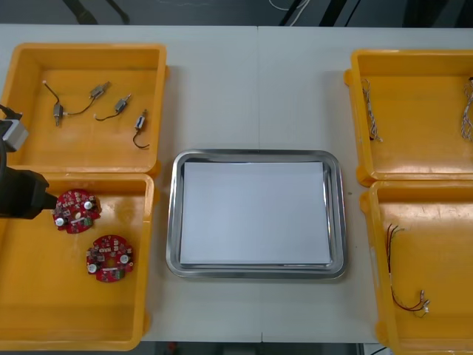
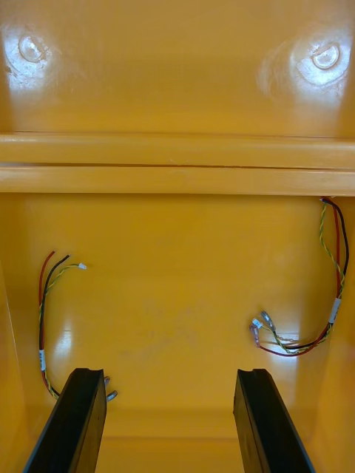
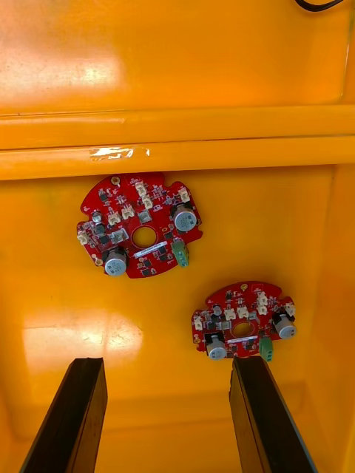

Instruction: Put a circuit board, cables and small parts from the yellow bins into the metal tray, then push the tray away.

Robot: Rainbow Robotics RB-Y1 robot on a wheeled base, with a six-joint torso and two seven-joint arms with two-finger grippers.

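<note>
1. Metal tray [image 1: 171,222]: mid tabletop [image 1: 222,89], white inside, yellow bins on both sides.
2. Near-left bin [image 1: 74,325], just L of tray: holds 2 round red boards lying flat and apart. The far circuit board [image 1: 76,211] is by the bin's far wall; the near circuit board [image 1: 109,258] is closer to the tray side.
3. Left tool [image 3: 166,369]: over the near-left bin, L of tray. Fingers wide, nothing between them, both boards ahead of the tips. Left arm [image 1: 22,194] comes in from the side away from the tray.
4. Right tool [image 2: 168,377]: over the near-right bin [image 1: 443,244], R of tray. Fingers wide, gripping nothing. One red and yellow cable [image 2: 334,284] is off one finger's side, another cable [image 2: 44,318] by the other finger.
5. Far-left bin [image 1: 89,151], L of tray & farther back: small metal parts [image 1: 100,90] w/ black cables [image 1: 77,112].
6. Far-right bin [image 1: 414,148], R of tray & farther back: twisted blue and white cables [image 1: 372,111].
</note>
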